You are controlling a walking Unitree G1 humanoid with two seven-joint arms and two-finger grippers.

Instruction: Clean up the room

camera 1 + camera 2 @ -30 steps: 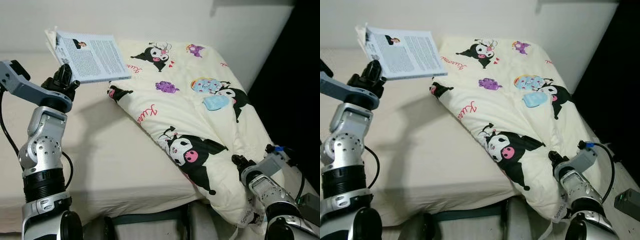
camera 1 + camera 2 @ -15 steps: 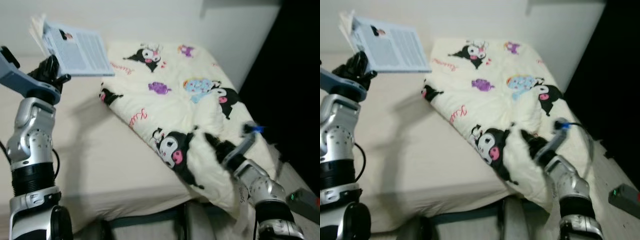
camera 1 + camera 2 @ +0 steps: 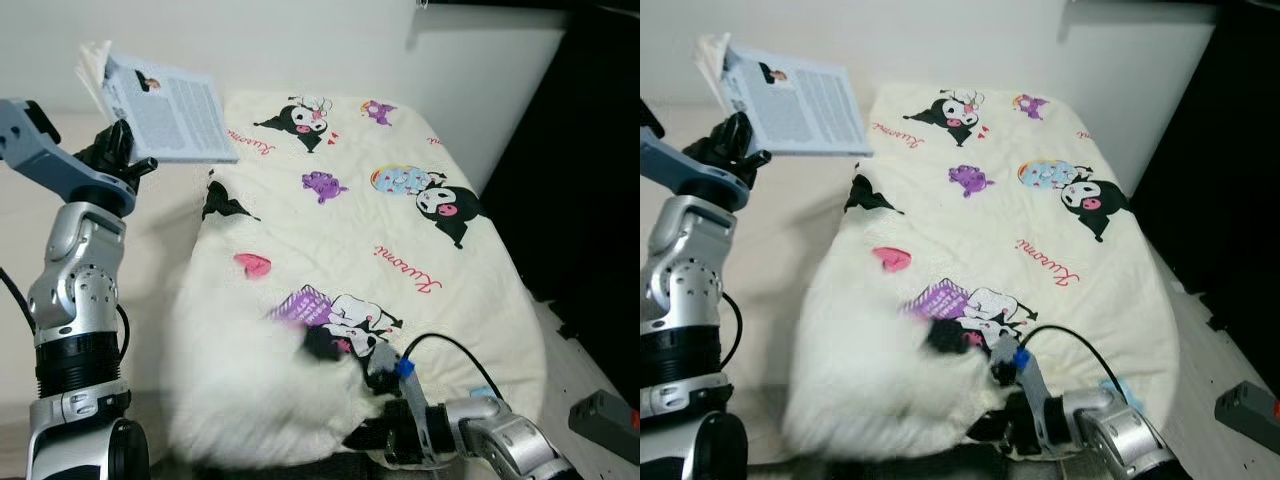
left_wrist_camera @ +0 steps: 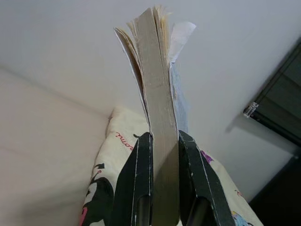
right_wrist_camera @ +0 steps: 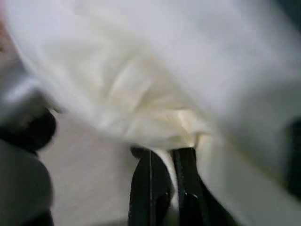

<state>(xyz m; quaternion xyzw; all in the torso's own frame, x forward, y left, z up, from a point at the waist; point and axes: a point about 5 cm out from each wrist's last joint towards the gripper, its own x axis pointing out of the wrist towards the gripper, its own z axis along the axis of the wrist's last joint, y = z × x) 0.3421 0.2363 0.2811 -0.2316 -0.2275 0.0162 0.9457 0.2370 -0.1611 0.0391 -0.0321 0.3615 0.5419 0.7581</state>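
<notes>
1. Left hand (image 4: pixel 157 165), raised high, clamps a book (image 3: pixel 170 105) above the bed (image 3: pixel 160 230).
2. Right hand (image 5: pixel 164 162), low, pinches the quilt (image 3: pixel 380 220) edge.
3. The quilt now spreads farther across the bed than before.

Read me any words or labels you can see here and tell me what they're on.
"Kuromi" – red script on the cartoon-print comforter, by the character at.
"Kuromi" – the same script near the comforter's top edge, at.
Booklet held in the left gripper: printed text, too small to read.
</notes>
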